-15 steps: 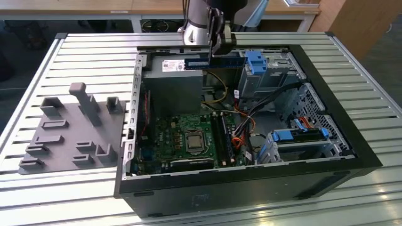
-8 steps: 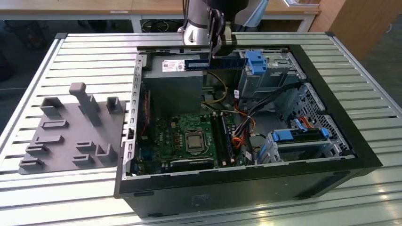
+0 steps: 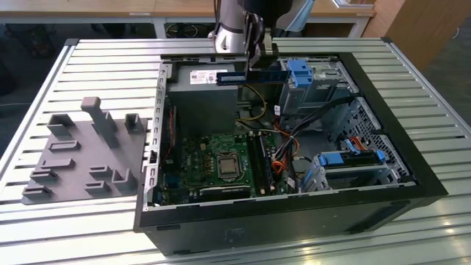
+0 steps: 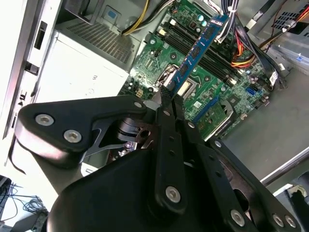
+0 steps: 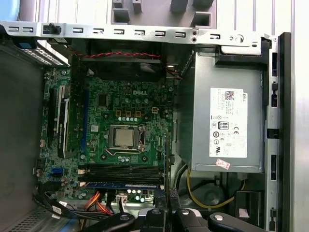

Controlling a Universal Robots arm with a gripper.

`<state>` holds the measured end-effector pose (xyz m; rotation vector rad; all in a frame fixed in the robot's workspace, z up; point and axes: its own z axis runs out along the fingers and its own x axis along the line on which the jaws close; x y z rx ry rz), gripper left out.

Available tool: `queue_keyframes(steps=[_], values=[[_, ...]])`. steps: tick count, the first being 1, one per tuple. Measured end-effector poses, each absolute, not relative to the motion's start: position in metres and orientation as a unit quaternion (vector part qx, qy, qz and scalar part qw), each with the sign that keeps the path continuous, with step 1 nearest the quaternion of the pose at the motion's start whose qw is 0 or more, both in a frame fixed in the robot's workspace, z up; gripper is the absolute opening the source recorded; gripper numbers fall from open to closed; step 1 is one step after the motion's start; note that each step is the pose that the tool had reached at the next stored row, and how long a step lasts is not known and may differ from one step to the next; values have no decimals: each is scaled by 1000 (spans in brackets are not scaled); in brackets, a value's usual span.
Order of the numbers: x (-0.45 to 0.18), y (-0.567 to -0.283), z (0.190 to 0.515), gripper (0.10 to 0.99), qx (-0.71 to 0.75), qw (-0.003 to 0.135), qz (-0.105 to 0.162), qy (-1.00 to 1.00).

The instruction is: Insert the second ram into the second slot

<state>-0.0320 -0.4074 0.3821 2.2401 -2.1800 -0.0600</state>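
- The open computer case (image 3: 294,221) lies on its side on the slatted table (image 3: 88,61), with its motherboard (image 3: 213,165) facing up.
- The power supply (image 3: 202,105) fills one corner of the case, on the side nearest the arm.
- The gripper (image 4: 166,99) is pinched closed near the middle of the second ram (image 4: 200,46). The stick juts out from the fingers and hangs in the air beside the power supply, touching nothing.
- The memory slots (image 5: 120,170) lie on the motherboard next to the processor socket, well apart from the stick and lower.
- The stick's long axis runs across the slots' length, not along it. By my judgement it is neither over the second slot nor lined up with it.
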Motion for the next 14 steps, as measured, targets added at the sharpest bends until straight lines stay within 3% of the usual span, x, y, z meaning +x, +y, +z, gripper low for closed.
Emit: queue_keyframes(steps=[14], values=[[-32,-423,381,137,717,8,-19,-697]])
